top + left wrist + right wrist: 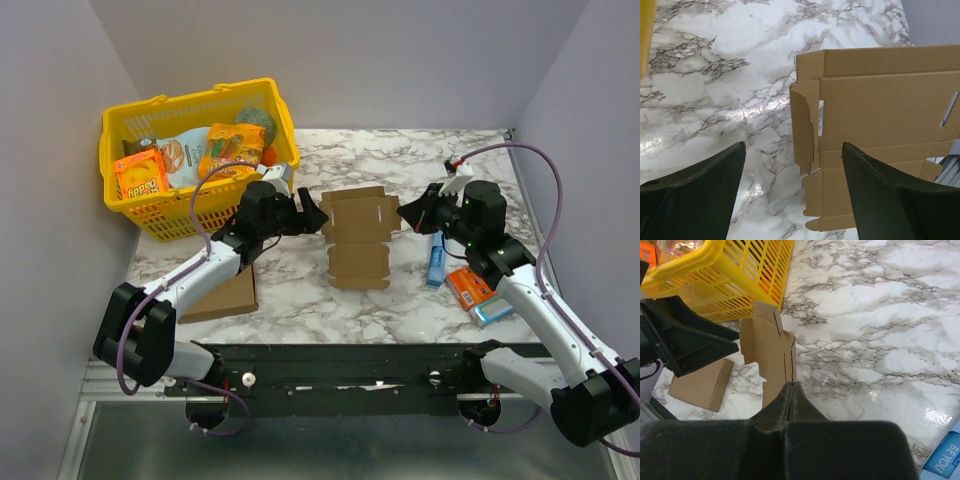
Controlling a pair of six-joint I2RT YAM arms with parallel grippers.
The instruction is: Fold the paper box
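The paper box point(358, 238) is held opened out in the air above the marble table, mid-table between the two arms. It is brown, with creases, slots and notched tabs. My left gripper point(318, 215) is open at its left edge. In the left wrist view the gripper point(793, 146) straddles that edge: one finger is over the box point(880, 110), the other over bare marble, and a narrow left flap point(802, 130) stands raised between them. My right gripper point(405, 212) is shut, and its tips point(791, 385) meet the box's right edge point(772, 350). They pinch the cardboard.
A yellow basket point(190, 100) of groceries stands at the back left, close behind the left arm. A plain brown cardboard rectangle point(222, 292) lies under the left forearm. A blue pack point(437, 262) and an orange pack point(468, 285) lie by the right arm.
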